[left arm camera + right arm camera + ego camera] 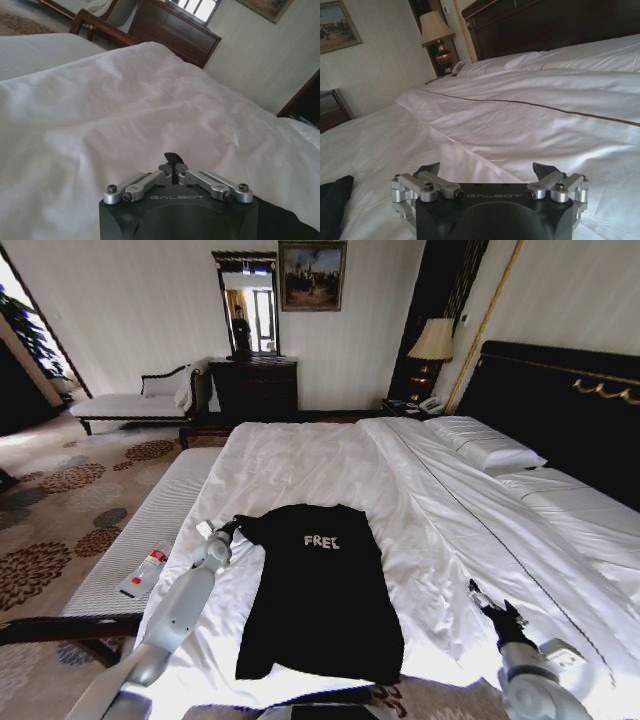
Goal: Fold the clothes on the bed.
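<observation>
The head camera looks down across the bed (300, 460) from its side; both wrist cameras skim low across the same white sheets.

You saw black T-shirt (320, 600), white "FREE" lettering on chest. Bed (300, 460) sheets white; duvet (530, 115) white with thin brown line across it. Pillows (485, 445) white. Headboard (560, 400) dark, gold trim. Left gripper (173, 161) body black, silver linkages, dark fabric between its jaws. Right gripper (490, 172) same black and silver. Bench (140, 550) cushion pale, fine stripes. Carpet (50, 490) beige, dark brown floral blotches. Lampshade (433, 340) cream.
</observation>
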Controlling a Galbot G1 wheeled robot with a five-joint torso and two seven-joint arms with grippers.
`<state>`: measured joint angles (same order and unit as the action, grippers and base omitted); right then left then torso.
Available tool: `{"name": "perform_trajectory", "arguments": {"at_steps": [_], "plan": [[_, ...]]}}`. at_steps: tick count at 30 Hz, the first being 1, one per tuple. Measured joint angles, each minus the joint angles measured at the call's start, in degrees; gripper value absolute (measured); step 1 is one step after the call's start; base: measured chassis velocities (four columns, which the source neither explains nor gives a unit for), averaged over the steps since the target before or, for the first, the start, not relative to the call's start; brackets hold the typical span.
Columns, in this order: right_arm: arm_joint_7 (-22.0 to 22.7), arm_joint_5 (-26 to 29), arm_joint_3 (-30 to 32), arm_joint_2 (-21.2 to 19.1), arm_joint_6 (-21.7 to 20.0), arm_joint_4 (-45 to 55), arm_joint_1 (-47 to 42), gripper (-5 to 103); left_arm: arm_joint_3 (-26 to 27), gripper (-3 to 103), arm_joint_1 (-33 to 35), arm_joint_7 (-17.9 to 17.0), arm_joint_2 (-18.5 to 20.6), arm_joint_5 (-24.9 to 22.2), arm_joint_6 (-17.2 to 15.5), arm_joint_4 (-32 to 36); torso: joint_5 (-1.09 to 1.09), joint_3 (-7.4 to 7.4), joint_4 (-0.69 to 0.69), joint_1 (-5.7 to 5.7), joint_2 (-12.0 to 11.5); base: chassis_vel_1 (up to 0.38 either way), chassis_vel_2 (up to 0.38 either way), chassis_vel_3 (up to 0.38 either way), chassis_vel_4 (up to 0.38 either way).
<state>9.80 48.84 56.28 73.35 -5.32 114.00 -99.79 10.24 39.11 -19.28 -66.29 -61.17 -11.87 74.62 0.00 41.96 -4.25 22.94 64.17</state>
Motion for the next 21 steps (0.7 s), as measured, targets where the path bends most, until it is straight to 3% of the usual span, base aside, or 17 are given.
{"name": "perform_trajectory", "arguments": {"at_steps": [10, 21], "plan": [[-0.2, -0.1, -0.5, -0.4, 0.4, -1.7, 0.9, 100, -10.6, 0, -0.9, -3.2, -0.3, 3.7, -1.1, 9.5, 0.01, 0.00, -0.02, 0.00, 0.0, 0.000, 0.000, 0.000, 0.000], [-0.9, 0.4, 0.1, -0.1, 1.6, -3.1, 1.1, 100, -21.9, 0, -1.1, -4.7, -3.4, 7.8, -1.0, 8.6, 0.01, 0.00, 0.00, 0.00, 0.0, 0.000, 0.000, 0.000, 0.000]]}}
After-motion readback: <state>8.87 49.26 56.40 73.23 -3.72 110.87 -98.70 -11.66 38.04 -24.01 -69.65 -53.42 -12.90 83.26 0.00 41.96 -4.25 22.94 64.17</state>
